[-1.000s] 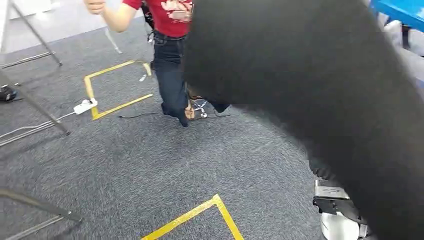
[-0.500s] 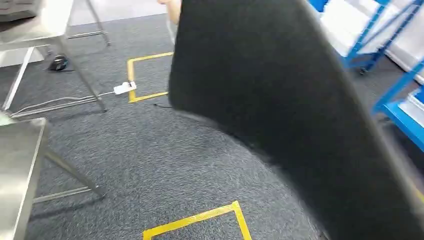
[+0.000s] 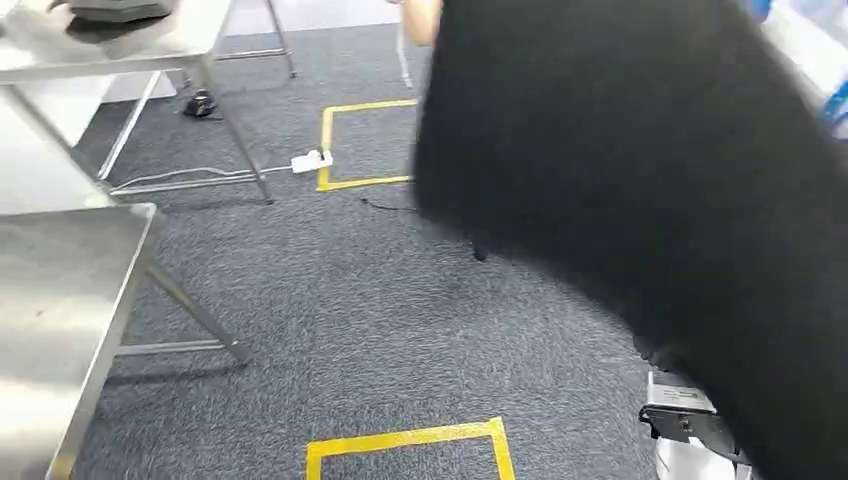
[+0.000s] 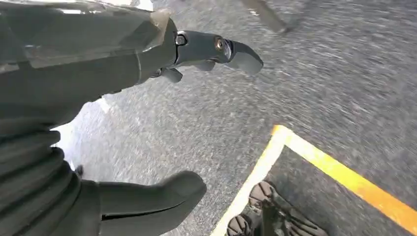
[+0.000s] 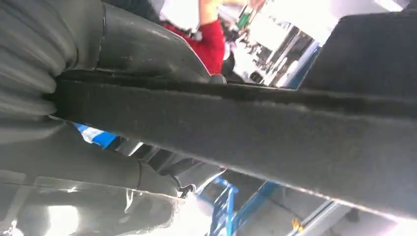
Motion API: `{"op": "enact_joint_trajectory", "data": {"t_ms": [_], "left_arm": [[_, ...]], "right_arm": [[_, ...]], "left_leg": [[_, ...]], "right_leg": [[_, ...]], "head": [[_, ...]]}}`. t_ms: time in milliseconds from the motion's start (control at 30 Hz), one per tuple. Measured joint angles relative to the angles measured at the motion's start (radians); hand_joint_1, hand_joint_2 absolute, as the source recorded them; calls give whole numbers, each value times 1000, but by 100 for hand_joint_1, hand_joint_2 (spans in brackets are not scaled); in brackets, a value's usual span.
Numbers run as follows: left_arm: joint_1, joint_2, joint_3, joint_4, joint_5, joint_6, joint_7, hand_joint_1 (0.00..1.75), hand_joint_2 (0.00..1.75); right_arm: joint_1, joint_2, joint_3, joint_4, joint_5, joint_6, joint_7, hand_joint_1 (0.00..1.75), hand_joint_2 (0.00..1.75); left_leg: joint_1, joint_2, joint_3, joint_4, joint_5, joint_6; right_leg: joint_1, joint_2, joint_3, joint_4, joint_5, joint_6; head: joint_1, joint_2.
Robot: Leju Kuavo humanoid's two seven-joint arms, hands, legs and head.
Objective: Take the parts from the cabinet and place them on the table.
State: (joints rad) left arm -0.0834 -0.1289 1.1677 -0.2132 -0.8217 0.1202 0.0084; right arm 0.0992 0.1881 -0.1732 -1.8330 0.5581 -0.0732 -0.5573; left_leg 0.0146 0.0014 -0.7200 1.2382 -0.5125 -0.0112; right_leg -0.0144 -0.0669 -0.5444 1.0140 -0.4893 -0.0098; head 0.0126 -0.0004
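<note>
Right now a big black part [image 3: 650,200] fills the right side of the head view, from the top of the frame down to the lower right corner. It looks like a flat, dark sheet with a fuzzy face, a bit like felt or foam. In the right wrist view the right hand [image 5: 113,123] holds this sheet by its edge, with the thumb on one face and the fingers on the other, so the edge runs across the frame like a thick dark bar.

The left hand [image 4: 147,113] hangs over the grey carpet [image 3: 380,300] with its fingers spread wide and nothing in it.

The shiny metal counter [image 3: 60,290] sits at the left side of the head view, near the lower corner. The part is not on it yet; it is up in the air, well apart from the counter.

I think the sheet is light and a little bendy, not slippery. It is wide, so it could flop or swing. Holding it at the edge works, but the free left hand could hold the far side to keep it steady.
</note>
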Motion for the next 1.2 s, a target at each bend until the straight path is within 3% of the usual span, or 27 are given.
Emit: {"op": "enact_joint_trajectory", "data": {"t_ms": [33,67,100,233,267,300,333,400,433,467,500,533,567,600,633,733,767,800,833,867,933,967,1033,1067,1100,1133,1200], "left_arm": [[0,0,-2,0,0,2,2,0,175],[-1,1,-5,0,0,2,2,0,175],[-5,1,-5,0,0,2,2,0,175],[-5,1,-8,0,5,10,10,0,175],[-4,0,-8,0,5,15,13,0,175],[-5,-1,-8,0,6,18,14,0,175],[-8,1,-8,-1,6,21,15,0,175],[-9,0,-8,-2,5,24,15,0,175],[-8,-2,-8,-2,2,24,15,0,175],[-7,-2,-8,-2,-8,27,15,0,175],[-6,-2,-8,-2,-18,34,15,0,175],[-6,-3,-11,-2,-26,35,16,0,175],[-6,-2,-14,-2,-29,35,16,0,175],[-7,0,-14,-3,-32,35,16,0,175],[-8,0,-15,-5,-36,36,16,0,175],[0,0,-19,-6,-37,37,17,0,175],[1,0,-20,-6,-37,37,18,0,175],[-1,-1,-22,-6,-39,34,19,0,175],[-4,0,-23,-6,-41,32,19,0,175],[-6,2,-24,-6,-45,31,21,0,175],[-6,1,-28,-6,-50,31,26,0,175],[-4,1,-30,-6,-52,31,27,0,175],[-3,2,-30,-6,-53,32,31,0,175],[-4,3,-30,-6,-53,32,31,0,175],[-5,3,-30,-8,-52,35,32,0,175],[-8,4,-30,-8,-48,36,32,0,175],[-8,3,-30,-8,-41,42,32,0,175]], "right_arm": [[-2,1,-1,0,0,2,0,175,175],[-5,2,-2,0,0,2,0,175,175],[-5,3,-3,0,0,3,0,175,175],[-14,6,-4,-1,1,10,0,175,175],[-17,7,-3,-2,2,10,0,175,175],[-18,6,-3,-3,4,11,0,175,175],[-18,6,-3,-4,4,11,0,175,175],[-16,4,-5,-3,5,10,0,175,175],[-16,3,-5,-2,5,9,1,175,175],[-16,3,-6,-2,6,8,1,175,175],[-16,2,-8,-2,7,6,1,175,175],[-15,2,-10,-4,7,4,1,175,175],[-13,2,-13,-6,7,2,1,175,175],[-10,2,-18,-6,7,2,1,175,175],[-4,3,-23,-10,7,0,1,175,175],[-1,7,-29,-15,9,-2,3,175,175],[-1,9,-29,-16,8,-2,3,175,175],[0,11,-30,-19,8,-2,3,175,175],[3,14,-32,-24,8,-4,3,175,175],[8,15,-34,-28,8,-7,3,175,175],[14,17,-37,-35,9,-9,3,175,175],[17,18,-40,-37,8,-9,3,175,175],[21,22,-45,-43,7,-8,2,175,175],[21,24,-47,-46,6,-6,1,175,175],[20,25,-47,-49,5,-3,0,175,175],[20,26,-49,-50,3,1,-1,175,175],[13,26,-49,-50,1,7,-2,175,175]], "left_leg": [[0,13,49,-91,43,2],[-2,62,104,-184,78,8],[-15,111,118,-214,66,12],[-23,49,114,-221,69,38],[-8,36,131,-236,79,48],[-10,23,133,-241,81,54],[-10,11,132,-241,84,60],[-9,-23,130,-240,84,61],[-9,-38,130,-240,84,61],[-9,-53,131,-239,84,61],[-6,-71,133,-238,84,59],[-4,-88,135,-236,82,57],[-2,-103,136,-232,80,52],[-3,-117,126,-226,78,43],[-7,-132,120,-212,71,34],[0,-160,109,-224,81,14],[3,-152,108,-217,77,12],[-6,-83,100,-192,59,8],[-5,-42,74,-139,24,5],[-3,-20,34,-58,-17,2],[-1,-8,-37,82,-66,-2],[-1,-6,-42,89,-57,-2],[-1,3,15,-20,9,2],[-3,25,76,-128,54,7],[-8,78,117,-196,67,17],[-16,83,119,-205,58,19],[-22,59,112,-205,58,30]], "right_leg": [[0,-12,4,0,-4,3],[1,-23,11,0,-7,8],[11,-32,13,1,-13,16],[13,-81,31,-6,-22,34],[12,-67,25,3,-30,41],[7,3,14,42,-50,38],[5,35,-17,108,-81,31],[1,60,-103,272,-139,25],[1,62,-131,317,-145,31],[1,63,-136,314,-134,39],[-2,65,-119,264,-103,52],[-7,72,-82,175,-58,67],[-14,94,-45,87,-20,79],[-27,165,-24,22,1,86],[-24,163,-20,15,5,70],[-15,128,-20,20,7,47],[-30,114,-18,15,10,40],[-26,102,-15,15,9,35],[-23,86,-12,15,7,22],[-17,70,-11,15,4,18],[-11,38,-11,15,1,13],[-10,23,-10,15,-1,12],[-9,-2,-7,15,-3,10],[-8,-15,-3,15,-6,13],[-5,-22,1,15,-9,16],[7,-33,3,16,-14,24],[3,-52,7,15,-17,32]], "head": [[0,0],[0,0],[0,0],[3,0],[5,0],[5,0],[6,0],[8,0],[8,0],[8,0],[8,0],[8,0],[8,0],[10,0],[7,0],[8,0],[7,0],[6,0],[1,0],[2,0],[2,0],[2,0],[2,0],[2,0],[2,0],[2,0],[3,0]]}}
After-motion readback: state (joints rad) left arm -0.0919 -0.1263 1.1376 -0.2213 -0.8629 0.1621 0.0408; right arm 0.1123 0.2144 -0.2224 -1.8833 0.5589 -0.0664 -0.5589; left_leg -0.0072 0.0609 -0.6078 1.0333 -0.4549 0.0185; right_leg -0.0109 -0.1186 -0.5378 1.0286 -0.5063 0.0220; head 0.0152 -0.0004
